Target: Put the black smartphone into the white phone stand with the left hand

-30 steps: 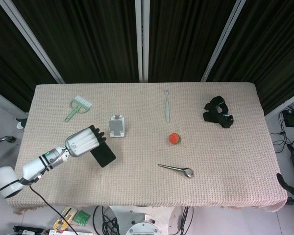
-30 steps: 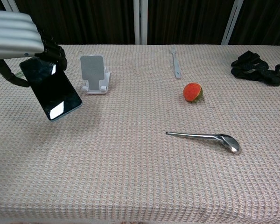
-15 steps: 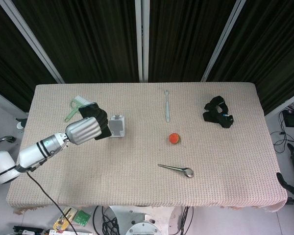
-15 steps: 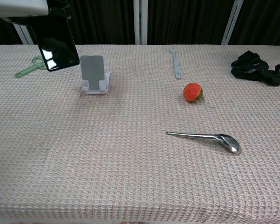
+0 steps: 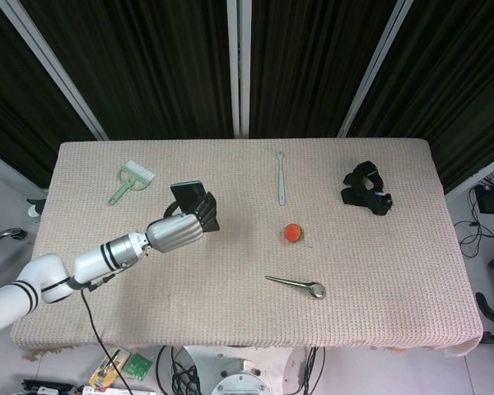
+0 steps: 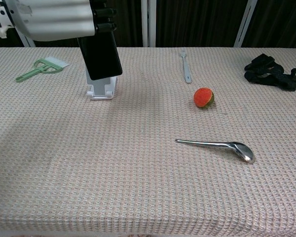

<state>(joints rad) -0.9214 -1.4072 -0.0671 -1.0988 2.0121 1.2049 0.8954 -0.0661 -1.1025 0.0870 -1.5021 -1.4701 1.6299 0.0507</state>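
My left hand (image 5: pixel 181 230) (image 6: pixel 59 19) grips the top of the black smartphone (image 6: pixel 100 55) (image 5: pixel 189 196), holding it upright and slightly tilted. In the chest view the phone hangs right in front of the white phone stand (image 6: pixel 101 89), covering much of the stand's back plate; only the stand's base and the lower part of the plate show below the phone's lower edge. In the head view the hand and phone hide the stand entirely. Whether the phone touches the stand cannot be told. The right hand is at the right edge of the head view.
A green brush (image 5: pixel 130 179) (image 6: pixel 41 67) lies at the back left. A grey toothbrush (image 5: pixel 281 176) (image 6: pixel 186 66), an orange ball (image 5: pixel 292 233) (image 6: pixel 203 97), a metal spoon (image 5: pixel 296 285) (image 6: pixel 217 147) and a black strap bundle (image 5: pixel 366 188) (image 6: pixel 270 71) lie to the right.
The left hand has carried the phone from low at the left, up and rightward, until it hangs over the stand. Nothing else has moved.
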